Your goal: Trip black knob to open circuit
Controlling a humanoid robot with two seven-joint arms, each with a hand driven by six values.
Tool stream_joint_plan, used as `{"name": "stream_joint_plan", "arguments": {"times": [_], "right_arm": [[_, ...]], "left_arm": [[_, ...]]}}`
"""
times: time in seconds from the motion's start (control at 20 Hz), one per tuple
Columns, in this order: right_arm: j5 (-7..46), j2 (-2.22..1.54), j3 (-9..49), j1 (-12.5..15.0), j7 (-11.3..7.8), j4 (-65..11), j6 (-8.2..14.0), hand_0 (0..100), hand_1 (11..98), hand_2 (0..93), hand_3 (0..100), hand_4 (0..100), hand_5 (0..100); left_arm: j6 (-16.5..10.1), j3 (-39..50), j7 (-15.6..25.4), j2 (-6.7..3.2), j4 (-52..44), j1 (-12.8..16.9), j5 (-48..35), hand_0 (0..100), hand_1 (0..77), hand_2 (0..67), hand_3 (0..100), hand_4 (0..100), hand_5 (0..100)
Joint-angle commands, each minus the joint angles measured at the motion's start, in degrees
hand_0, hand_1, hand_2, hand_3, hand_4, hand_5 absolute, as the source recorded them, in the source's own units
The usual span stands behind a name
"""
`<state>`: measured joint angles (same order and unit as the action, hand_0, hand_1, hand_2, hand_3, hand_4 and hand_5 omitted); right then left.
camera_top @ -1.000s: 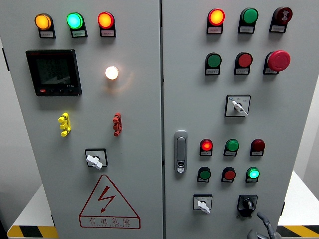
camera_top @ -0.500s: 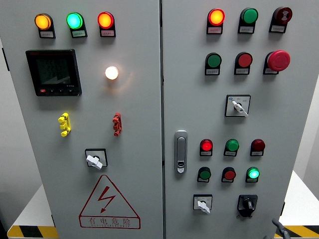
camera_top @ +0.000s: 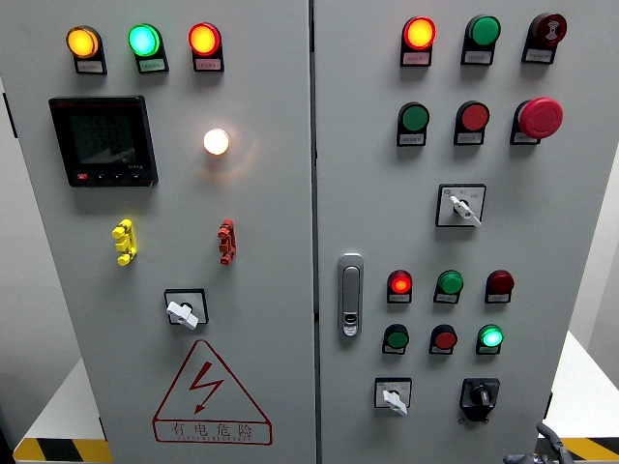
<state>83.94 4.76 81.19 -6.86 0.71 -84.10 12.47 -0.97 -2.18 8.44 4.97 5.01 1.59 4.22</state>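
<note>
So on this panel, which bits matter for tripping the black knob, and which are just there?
For the job:
black knob, lower right of the right door
right hand, at the bottom edge just below it

Just there:
white selector beside the knob
red mushroom button
door handle
black meter

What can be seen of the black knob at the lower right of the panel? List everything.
The black knob is a small rotary selector on a square black plate, low on the right door, right of a white-handled switch. It looks like glossy plastic, with its handle roughly upright. Any label under it is too small to read. Nothing touches it; the right hand shows at the bottom edge, below and to its right.
</note>
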Motion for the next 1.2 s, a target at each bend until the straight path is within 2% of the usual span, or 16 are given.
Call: {"name": "stream_joint_plan", "arguments": {"times": [0.0, 0.2, 0.65, 0.8, 0.85, 0.9, 1.15], "right_arm": [[0.0, 0.07, 0.02, -0.09, 0.0, 0.07, -0.16, 89, 59.2, 8.4, 45, 39, 62], [0.09, -0.1, 0.02, 0.0, 0.0, 0.07, -0.16, 90, 58.2, 8.5, 44, 38, 59], [0.09, -0.1, -0.07, 0.0, -0.09, 0.34, -0.16, 91, 57.2, 8.8, 42, 37, 55], [0.09, -0.1, -0.07, 0.0, -0.09, 0.43, -0.16, 91, 57.2, 8.8, 42, 37, 54], [0.09, -0.19, -0.07, 0.0, -0.09, 0.51, -0.25, 91, 57.2, 8.8, 42, 37, 54], [0.09, -0.45, -0.07, 0.0, -0.09, 0.51, -0.25, 91, 57.2, 8.8, 42, 37, 54], [0.09, -0.36, -0.07, -0.09, -0.09, 0.78, -0.25, 91, 57.3, 9.0, 40, 34, 49]], "left_arm": [[0.0, 0.08, 0.0, -0.13, 0.0, 2.53, 0.0, 0, 3.8, 12.7, 21, 7, 2], [0.0, -0.01, 0.0, -0.13, -0.09, 2.89, 0.0, 0, 3.8, 12.7, 21, 7, 2], [0.0, 0.08, 0.0, -0.13, -0.09, 2.98, 0.0, 0, 4.0, 12.7, 21, 7, 2], [0.0, -0.19, 0.0, -0.22, -0.09, 2.11, 0.0, 0, 3.9, 12.6, 21, 7, 2], [0.0, -0.19, 0.0, -0.13, 0.0, 1.58, 0.0, 0, 3.9, 12.6, 21, 7, 2], [0.0, -0.1, 0.0, -0.13, 0.0, 1.23, 0.0, 0, 3.9, 12.7, 21, 7, 2], [0.0, -0.1, 0.0, -0.05, 0.0, 1.05, 0.0, 0, 3.9, 12.6, 21, 7, 2]]}}
